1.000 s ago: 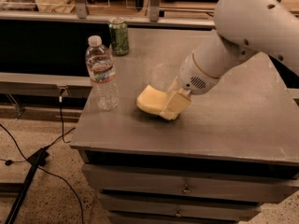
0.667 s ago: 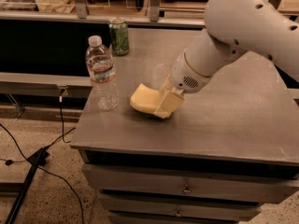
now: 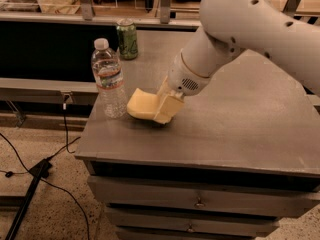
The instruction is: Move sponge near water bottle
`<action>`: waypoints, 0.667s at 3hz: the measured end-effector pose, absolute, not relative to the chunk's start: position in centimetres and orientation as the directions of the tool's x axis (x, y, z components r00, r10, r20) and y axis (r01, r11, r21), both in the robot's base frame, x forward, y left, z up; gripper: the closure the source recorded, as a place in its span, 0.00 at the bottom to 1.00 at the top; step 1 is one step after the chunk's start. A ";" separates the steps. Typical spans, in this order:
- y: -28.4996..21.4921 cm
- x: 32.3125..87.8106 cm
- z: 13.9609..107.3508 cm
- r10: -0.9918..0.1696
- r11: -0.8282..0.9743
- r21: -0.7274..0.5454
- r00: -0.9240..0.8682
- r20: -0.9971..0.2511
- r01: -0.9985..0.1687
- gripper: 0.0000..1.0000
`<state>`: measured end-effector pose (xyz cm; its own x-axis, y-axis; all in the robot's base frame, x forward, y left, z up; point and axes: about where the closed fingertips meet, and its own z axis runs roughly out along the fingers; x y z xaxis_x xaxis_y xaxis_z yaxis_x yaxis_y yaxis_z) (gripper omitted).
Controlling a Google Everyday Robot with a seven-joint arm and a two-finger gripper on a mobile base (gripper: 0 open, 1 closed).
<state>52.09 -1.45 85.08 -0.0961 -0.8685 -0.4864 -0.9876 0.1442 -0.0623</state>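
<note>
The pale yellow sponge (image 3: pixel 141 104) sits tilted at the left part of the grey table top (image 3: pixel 235 124), its left end raised a little. My gripper (image 3: pixel 164 110) is opening at the sponge's right end, its blocky pale fingers (image 3: pixel 169 109) around it. The clear water bottle (image 3: pixel 108 79) with a white cap and a red-and-blue label stands upright just left of the sponge, a small gap apart. My white arm reaches in from the upper right.
A green drink can (image 3: pixel 127 39) stands at the table's back left, behind the bottle. The table's left edge is close beside the bottle. Drawers (image 3: pixel 200 203) run below the front edge. Cables (image 3: pixel 30 174) lie on the floor at the left.
My gripper has carried the sponge leftward across the table, so it now sits closer to the water bottle. The bottle and can have not moved.
</note>
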 end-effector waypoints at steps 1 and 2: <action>-1.3 52.0 85.1 -0.870 0.140 -0.064 -0.091 -0.485 -0.988 0.51; -1.1 51.9 85.2 -0.871 0.137 -0.066 -0.088 -0.484 -0.988 0.20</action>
